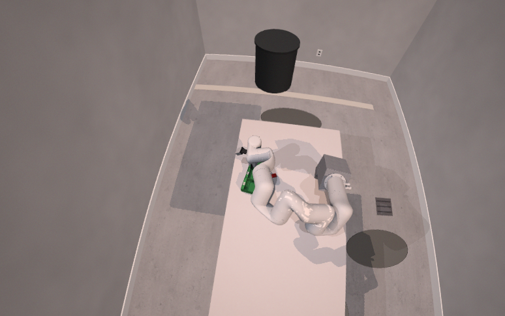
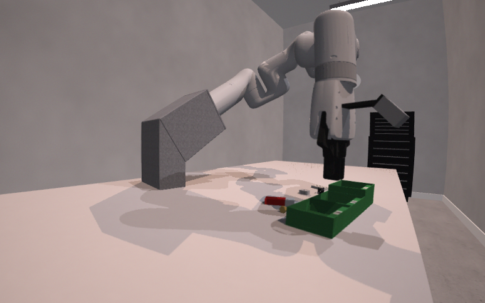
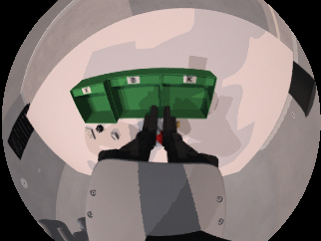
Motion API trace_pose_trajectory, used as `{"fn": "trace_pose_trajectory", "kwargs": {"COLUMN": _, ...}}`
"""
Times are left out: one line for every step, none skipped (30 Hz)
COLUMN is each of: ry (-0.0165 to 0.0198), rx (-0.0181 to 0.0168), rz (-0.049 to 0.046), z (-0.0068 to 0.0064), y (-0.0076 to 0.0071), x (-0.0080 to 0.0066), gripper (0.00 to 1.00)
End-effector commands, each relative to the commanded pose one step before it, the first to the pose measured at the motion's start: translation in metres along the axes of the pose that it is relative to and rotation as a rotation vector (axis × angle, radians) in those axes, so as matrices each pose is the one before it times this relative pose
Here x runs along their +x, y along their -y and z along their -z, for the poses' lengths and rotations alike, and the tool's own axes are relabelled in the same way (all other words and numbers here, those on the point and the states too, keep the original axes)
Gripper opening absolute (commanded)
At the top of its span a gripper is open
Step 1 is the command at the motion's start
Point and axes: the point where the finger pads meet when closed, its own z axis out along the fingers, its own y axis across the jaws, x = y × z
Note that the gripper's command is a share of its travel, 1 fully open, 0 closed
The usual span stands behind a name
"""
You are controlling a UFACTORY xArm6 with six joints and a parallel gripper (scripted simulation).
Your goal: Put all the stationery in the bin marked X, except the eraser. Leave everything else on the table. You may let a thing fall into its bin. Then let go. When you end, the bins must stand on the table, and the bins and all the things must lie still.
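A green tray [image 2: 330, 210] with three compartments stands near the table's edge; it also shows in the overhead view [image 1: 246, 181] and the wrist view [image 3: 147, 96]. Its small labels show letters, one of them a K. My gripper [image 2: 332, 175] hangs straight down a little above the tray's middle, shut, with nothing seen between the fingers. A red thing [image 2: 274, 200] lies on the table beside the tray, with a small yellowish thing [image 2: 282, 208] in front of it. A small grey thing [image 2: 304, 191] and a small dark thing [image 2: 319, 188] lie farther back. The compartments look empty.
The arm's grey base block [image 2: 178, 139] stands at the table's other side. A black bin [image 1: 276, 61] stands on the floor beyond the table. The tray sits close to the table's long edge [image 2: 404, 200]. The arm [image 1: 267, 186] covers part of the tray from above.
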Motion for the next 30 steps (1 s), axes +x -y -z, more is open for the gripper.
{"fn": "trace_pose_trajectory", "kwargs": {"ry": -0.00473, "rx": -0.00205, "rz": -0.00013, "z": 0.00189, "y": 0.01971, "x": -0.00035, "gripper": 0.07}}
{"fn": "trace_pose_trajectory", "kwargs": {"ry": 0.00001, "rx": 0.00002, "rz": -0.00001, "z": 0.00000, "y": 0.00499, "x": -0.00034, "gripper": 0.07}}
{"fn": "trace_pose_trajectory", "kwargs": {"ry": 0.00001, "rx": 0.00002, "rz": -0.00001, "z": 0.00000, "y": 0.00499, "x": -0.00034, "gripper": 0.07}}
{"fn": "trace_pose_trajectory", "kwargs": {"ry": 0.00000, "rx": 0.00000, "rz": 0.00000, "z": 0.00000, "y": 0.00000, "x": 0.00000, "gripper": 0.07}}
{"fn": "trace_pose_trajectory", "kwargs": {"ry": 0.00000, "rx": 0.00000, "rz": 0.00000, "z": 0.00000, "y": 0.00000, "x": 0.00000, "gripper": 0.07}}
{"fn": "trace_pose_trajectory", "kwargs": {"ry": 0.00001, "rx": 0.00001, "rz": -0.00001, "z": 0.00000, "y": 0.00500, "x": -0.00035, "gripper": 0.07}}
{"fn": "trace_pose_trajectory", "kwargs": {"ry": 0.00001, "rx": 0.00002, "rz": -0.00001, "z": -0.00001, "y": 0.00499, "x": -0.00034, "gripper": 0.07}}
{"fn": "trace_pose_trajectory", "kwargs": {"ry": 0.00001, "rx": 0.00001, "rz": -0.00001, "z": 0.00000, "y": 0.00399, "x": -0.00027, "gripper": 0.07}}
{"fn": "trace_pose_trajectory", "kwargs": {"ry": 0.00000, "rx": 0.00000, "rz": 0.00000, "z": 0.00000, "y": 0.00000, "x": -0.00001, "gripper": 0.07}}
{"fn": "trace_pose_trajectory", "kwargs": {"ry": 0.00000, "rx": 0.00000, "rz": 0.00000, "z": 0.00000, "y": 0.00001, "x": -0.00001, "gripper": 0.07}}
{"fn": "trace_pose_trajectory", "kwargs": {"ry": 0.00000, "rx": 0.00000, "rz": 0.00000, "z": 0.00000, "y": 0.00000, "x": -0.00001, "gripper": 0.07}}
{"fn": "trace_pose_trajectory", "kwargs": {"ry": 0.00000, "rx": 0.00000, "rz": 0.00000, "z": 0.00000, "y": 0.00000, "x": 0.00000, "gripper": 0.07}}
{"fn": "trace_pose_trajectory", "kwargs": {"ry": 0.00004, "rx": 0.00001, "rz": -0.00002, "z": -0.00261, "y": -0.00004, "x": 0.00003, "gripper": 0.07}}
{"fn": "trace_pose_trajectory", "kwargs": {"ry": -0.00003, "rx": 0.00001, "rz": 0.00000, "z": -0.00273, "y": 0.00005, "x": -0.00005, "gripper": 0.07}}
{"fn": "trace_pose_trajectory", "kwargs": {"ry": 0.00001, "rx": 0.00001, "rz": -0.00001, "z": -0.00267, "y": 0.00000, "x": -0.00001, "gripper": 0.07}}
{"fn": "trace_pose_trajectory", "kwargs": {"ry": 0.00001, "rx": 0.00001, "rz": -0.00001, "z": -0.00267, "y": 0.00000, "x": -0.00001, "gripper": 0.07}}
{"fn": "trace_pose_trajectory", "kwargs": {"ry": 0.00001, "rx": 0.00001, "rz": -0.00001, "z": -0.00267, "y": 0.00000, "x": -0.00001, "gripper": 0.07}}
{"fn": "trace_pose_trajectory", "kwargs": {"ry": 0.00001, "rx": 0.00001, "rz": -0.00001, "z": -0.00267, "y": 0.00000, "x": -0.00001, "gripper": 0.07}}
{"fn": "trace_pose_trajectory", "kwargs": {"ry": 0.00001, "rx": 0.00001, "rz": -0.00001, "z": -0.00267, "y": 0.00000, "x": -0.00001, "gripper": 0.07}}
{"fn": "trace_pose_trajectory", "kwargs": {"ry": 0.00001, "rx": 0.00001, "rz": -0.00001, "z": -0.00267, "y": 0.00000, "x": -0.00001, "gripper": 0.07}}
{"fn": "trace_pose_trajectory", "kwargs": {"ry": 0.00000, "rx": 0.00000, "rz": 0.00000, "z": 0.00000, "y": 0.00000, "x": 0.00000, "gripper": 0.07}}
{"fn": "trace_pose_trajectory", "kwargs": {"ry": 0.00000, "rx": 0.00000, "rz": 0.00000, "z": 0.00000, "y": 0.00000, "x": 0.00000, "gripper": 0.07}}
{"fn": "trace_pose_trajectory", "kwargs": {"ry": 0.00001, "rx": 0.00001, "rz": -0.00001, "z": -0.00268, "y": 0.00000, "x": 0.00000, "gripper": 0.07}}
{"fn": "trace_pose_trajectory", "kwargs": {"ry": 0.00001, "rx": 0.00001, "rz": -0.00001, "z": -0.00267, "y": 0.00000, "x": -0.00001, "gripper": 0.07}}
{"fn": "trace_pose_trajectory", "kwargs": {"ry": 0.00001, "rx": 0.00001, "rz": -0.00001, "z": -0.00267, "y": 0.00000, "x": -0.00001, "gripper": 0.07}}
{"fn": "trace_pose_trajectory", "kwargs": {"ry": 0.00001, "rx": 0.00001, "rz": -0.00001, "z": -0.00267, "y": 0.00000, "x": -0.00001, "gripper": 0.07}}
{"fn": "trace_pose_trajectory", "kwargs": {"ry": 0.00001, "rx": 0.00001, "rz": -0.00001, "z": -0.00267, "y": 0.00000, "x": -0.00001, "gripper": 0.07}}
{"fn": "trace_pose_trajectory", "kwargs": {"ry": 0.00001, "rx": 0.00001, "rz": -0.00001, "z": -0.00267, "y": 0.00000, "x": -0.00001, "gripper": 0.07}}
{"fn": "trace_pose_trajectory", "kwargs": {"ry": 0.00001, "rx": 0.00001, "rz": -0.00001, "z": -0.00267, "y": 0.00000, "x": -0.00001, "gripper": 0.07}}
{"fn": "trace_pose_trajectory", "kwargs": {"ry": 0.00001, "rx": 0.00001, "rz": -0.00001, "z": -0.00267, "y": 0.00000, "x": -0.00001, "gripper": 0.07}}
